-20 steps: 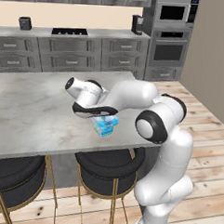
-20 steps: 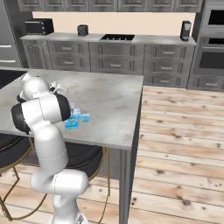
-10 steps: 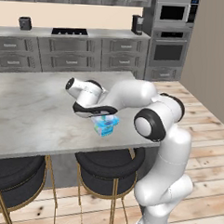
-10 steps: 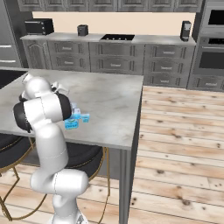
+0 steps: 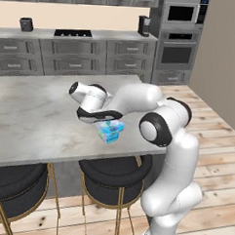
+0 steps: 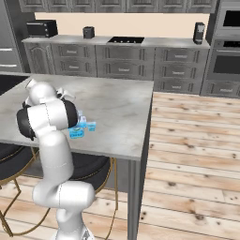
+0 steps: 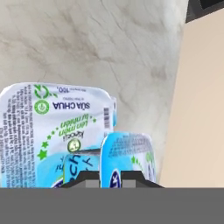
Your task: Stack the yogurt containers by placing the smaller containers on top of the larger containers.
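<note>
The stacking looks unfinished to me: the gripper (image 5: 107,123) hangs low over the counter (image 5: 36,120) near its front edge, jaws clenched on the small yogurt cup (image 7: 127,159), which, seen from the hand, overlaps the near corner of the large yogurt pack (image 7: 52,131) rather than sitting squarely on its white lid. From the right side the cup (image 6: 91,126) seems just beside the pack (image 6: 77,132), so I cannot tell whether it rests on it yet. All of the containers are sealed, contents hidden.
</note>
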{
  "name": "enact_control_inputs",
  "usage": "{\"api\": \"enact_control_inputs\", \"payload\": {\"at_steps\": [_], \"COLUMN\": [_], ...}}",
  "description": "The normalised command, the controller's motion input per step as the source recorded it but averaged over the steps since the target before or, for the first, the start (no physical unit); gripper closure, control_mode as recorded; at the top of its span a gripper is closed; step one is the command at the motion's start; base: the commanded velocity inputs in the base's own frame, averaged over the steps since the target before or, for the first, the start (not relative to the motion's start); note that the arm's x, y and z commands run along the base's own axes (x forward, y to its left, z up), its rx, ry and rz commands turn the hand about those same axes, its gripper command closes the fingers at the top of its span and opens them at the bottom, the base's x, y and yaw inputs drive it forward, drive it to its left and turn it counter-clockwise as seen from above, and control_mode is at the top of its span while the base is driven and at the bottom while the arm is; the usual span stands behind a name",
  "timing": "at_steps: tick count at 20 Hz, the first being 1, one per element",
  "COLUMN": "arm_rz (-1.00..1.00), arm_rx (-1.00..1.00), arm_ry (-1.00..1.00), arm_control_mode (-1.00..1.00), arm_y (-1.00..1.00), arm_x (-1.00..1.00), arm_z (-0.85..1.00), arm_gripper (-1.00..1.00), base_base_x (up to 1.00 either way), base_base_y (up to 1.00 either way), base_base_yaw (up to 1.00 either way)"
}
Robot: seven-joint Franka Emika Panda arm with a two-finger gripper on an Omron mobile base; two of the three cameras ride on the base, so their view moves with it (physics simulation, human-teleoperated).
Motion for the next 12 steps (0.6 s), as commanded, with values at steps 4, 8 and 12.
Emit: {"api": "enact_control_inputs", "payload": {"at_steps": [4, 8, 12], "arm_rz": [0.00, 0.00, 0.00], "arm_rx": [0.00, 0.00, 0.00], "arm_ry": [0.00, 0.00, 0.00], "arm_control_mode": [-1.00, -1.00, -1.00], "arm_y": [0.02, 0.07, 0.12], "arm_x": [0.10, 0.09, 0.07], "arm_z": [-0.08, -0.08, -0.08], "arm_gripper": [1.00, 1.00, 1.00], "base_base_x": [0.00, 0.00, 0.00], "base_base_y": [0.00, 0.00, 0.00], "base_base_yaw": [0.00, 0.00, 0.00]}}
